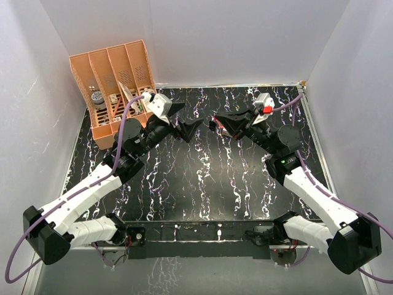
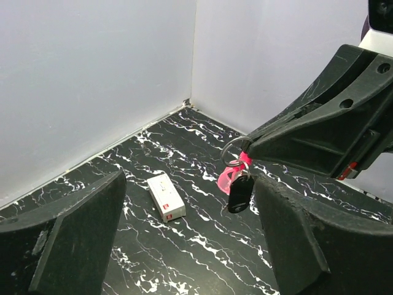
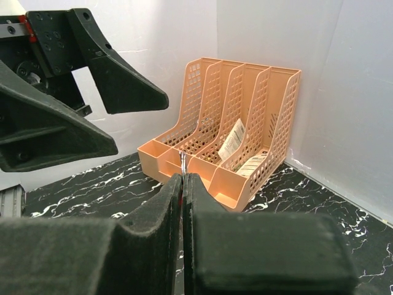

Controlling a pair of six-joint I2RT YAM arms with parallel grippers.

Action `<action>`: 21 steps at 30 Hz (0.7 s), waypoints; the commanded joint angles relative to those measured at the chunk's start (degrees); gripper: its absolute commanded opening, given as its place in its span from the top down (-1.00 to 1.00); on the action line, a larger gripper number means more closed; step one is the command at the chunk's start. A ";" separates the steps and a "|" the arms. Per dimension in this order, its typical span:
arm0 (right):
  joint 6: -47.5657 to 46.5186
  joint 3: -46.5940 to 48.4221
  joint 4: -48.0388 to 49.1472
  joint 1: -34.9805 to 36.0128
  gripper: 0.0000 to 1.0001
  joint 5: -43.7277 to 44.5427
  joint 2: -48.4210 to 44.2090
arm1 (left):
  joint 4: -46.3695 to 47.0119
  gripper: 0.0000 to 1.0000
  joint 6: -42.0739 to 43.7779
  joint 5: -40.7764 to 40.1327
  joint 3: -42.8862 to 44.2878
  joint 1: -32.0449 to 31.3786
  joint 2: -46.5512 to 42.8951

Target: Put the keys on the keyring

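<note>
The right hand (image 3: 183, 181) is clamped tight on the keyring (image 2: 233, 175), pinching it at the top of the pink strap, so the fob hangs in the air just below its fingertips and the wire ring (image 2: 223, 151) juts out in front of them. A black fob (image 2: 240, 193) dangles at the strap's lower end. The left hand (image 2: 190, 184) stands wide open and empty, facing the right one, with the keyring near its fingertips and straight ahead but not yet between them. A white box (image 2: 166, 196) lies on the counter (image 2: 184, 264) below and ahead of it. I cannot pick out the keys as a separate piece. From the right wrist a thin bright sliver of metal (image 3: 182, 161) rises between the closed tips, but whether it is ring edge or key I cannot tell. The strap looks soft and light and is likely to swing and twist, so it makes a poor anchor. The ring is probably stiff, thin and slick, and would roll in a loose pinch. My guess is that the better hold is flat across the ring's rim, close to the strap, leaving the free arc clear for threading. A small metal key would want gripping by its head.
</note>
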 commanded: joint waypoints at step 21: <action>-0.52 2.41 -0.77 -0.10 1.00 1.26 -2.66 | 1.96 -0.61 2.15 0.96 -0.86 1.30 -5.27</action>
